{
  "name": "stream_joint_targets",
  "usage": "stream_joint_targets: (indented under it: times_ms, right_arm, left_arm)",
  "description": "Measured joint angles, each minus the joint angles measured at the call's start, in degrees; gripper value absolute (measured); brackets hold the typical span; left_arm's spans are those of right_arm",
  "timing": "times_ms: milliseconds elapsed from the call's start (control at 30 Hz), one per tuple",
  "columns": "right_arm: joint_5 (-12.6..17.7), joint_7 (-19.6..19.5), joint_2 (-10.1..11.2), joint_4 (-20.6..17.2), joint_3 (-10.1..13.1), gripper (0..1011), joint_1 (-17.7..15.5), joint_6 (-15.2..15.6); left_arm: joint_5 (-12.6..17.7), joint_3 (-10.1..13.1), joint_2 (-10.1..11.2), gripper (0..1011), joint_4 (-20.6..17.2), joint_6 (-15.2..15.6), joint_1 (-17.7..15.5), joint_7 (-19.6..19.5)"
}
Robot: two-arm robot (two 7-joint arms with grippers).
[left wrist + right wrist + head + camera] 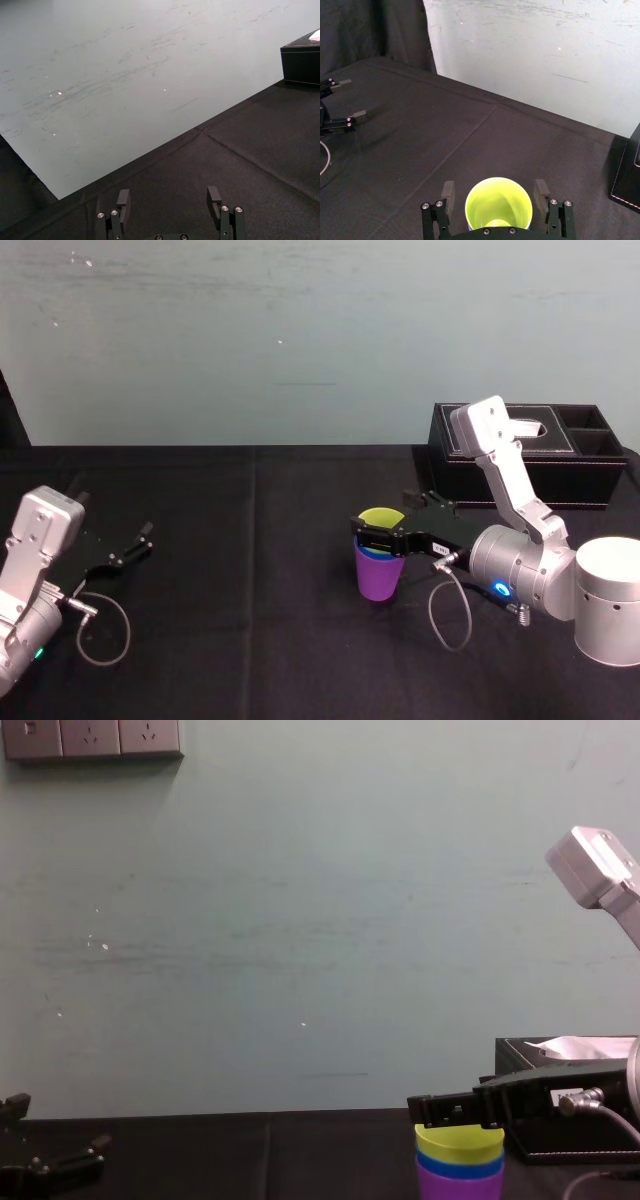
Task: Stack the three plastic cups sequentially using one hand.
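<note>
A: Left gripper (pixel 140 542) parked far left, splayed, empty. Cups?
B: Centre-right: yellow-green cup (pixel 498 205) nested in blue cup (pixel 460 1167), in purple cup (pixel 378 575). Right gripper (pixel 495 192) straddles the top rim, spread clear. Best to withdraw straight, without nudging.

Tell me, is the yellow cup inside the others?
Inside. The yellow cup nests in the blue cup, itself in the purple cup. The right gripper straddles its rim, open; the left gripper is parked.

The three cups (pixel 378 575) sit one inside another on the tabletop (pixel 230 590), with the right gripper (pixel 380 520) around the top one. The box (pixel 520 475) stands behind them, to the right. The left gripper (pixel 112 520) is far left.
</note>
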Motion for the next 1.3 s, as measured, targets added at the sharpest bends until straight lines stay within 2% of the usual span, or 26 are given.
stream_joint_targets:
  times_ms: [233,333,467,700,933,1033,1300]
  right_arm:
    - [0.03,-0.04,-0.01,-0.31,0.46,1003,-0.53,-0.83]
    - [-0.09,-0.78,-0.19,-0.80,1.09,1003,-1.20,-2.29]
    - [-0.86,-3.03,-0.92,-1.97,2.81,1003,-3.19,-5.97]
    - [-3.44,-8.35,-2.54,-3.62,5.92,1003,-7.77,-12.02]
    - [-7.94,-15.91,-4.63,-4.09,8.98,1003,-13.30,-18.32]
    - [-10.05,-19.02,-5.55,-3.73,9.71,1003,-15.05,-19.60]
    - [-13.09,-22.67,-7.34,-2.17,10.89,1003,-17.42,-20.09]
  left_arm:
    - [0.00,0.00,0.00,1000,0.00,0.00,0.00,0.00]
    - [0.00,0.00,0.00,1000,0.00,0.00,0.00,0.00]
    - [0.00,0.00,0.00,1000,0.00,0.00,0.00,0.00]
    - [0.00,0.00,0.00,1000,0.00,0.00,0.00,0.00]
    - [0.00,0.00,0.00,1000,0.00,0.00,0.00,0.00]
    - [0.00,0.00,0.00,1000,0.00,0.00,0.00,0.00]
    - [0.00,0.00,0.00,1000,0.00,0.00,0.00,0.00]
